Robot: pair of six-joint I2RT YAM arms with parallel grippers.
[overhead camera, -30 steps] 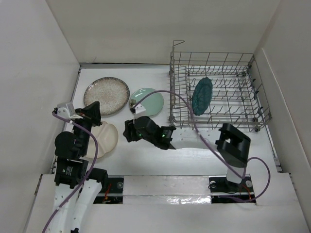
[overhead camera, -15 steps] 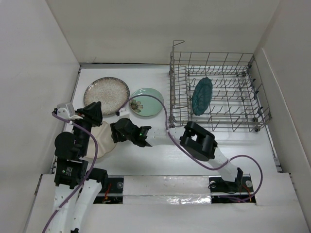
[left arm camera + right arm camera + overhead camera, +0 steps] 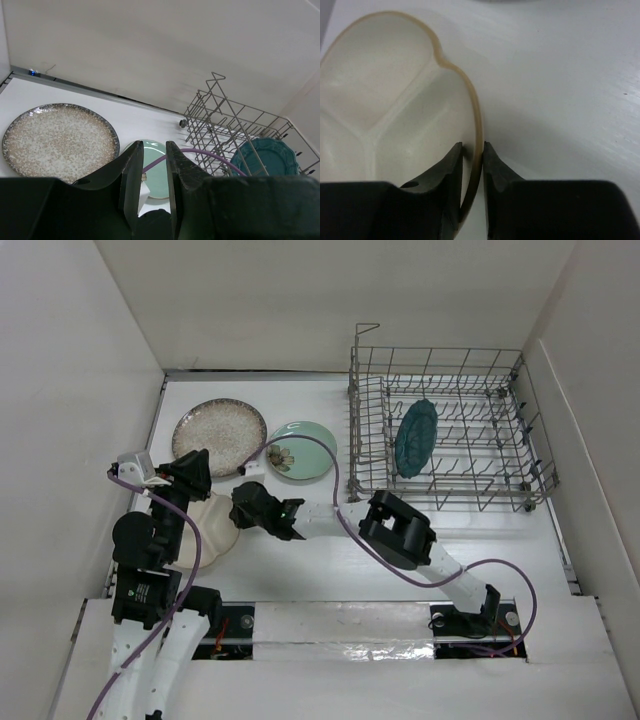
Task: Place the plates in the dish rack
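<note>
My right gripper (image 3: 473, 146) is shut on the near right rim of the cream divided plate (image 3: 395, 100), which lies flat on the table. From above, this gripper (image 3: 243, 506) sits at the plate's (image 3: 212, 525) right edge, and my left arm covers part of the plate. Over the plate's far edge, my left gripper (image 3: 195, 466) hovers with its jaws (image 3: 154, 145) a little apart and nothing between them. The speckled beige plate (image 3: 219, 424) and the mint plate (image 3: 300, 450) lie at the back left. The dark teal plate (image 3: 416, 438) stands upright in the dish rack (image 3: 450, 356).
The rack's tall wire sides (image 3: 215, 120) rise at the right of the left wrist view. My right arm's purple cable (image 3: 330, 455) arcs over the mint plate. White walls close in the table at the back and both sides.
My right arm reached left from the table's middle to the cream plate and closed on its rim. The left arm stayed where it was.
</note>
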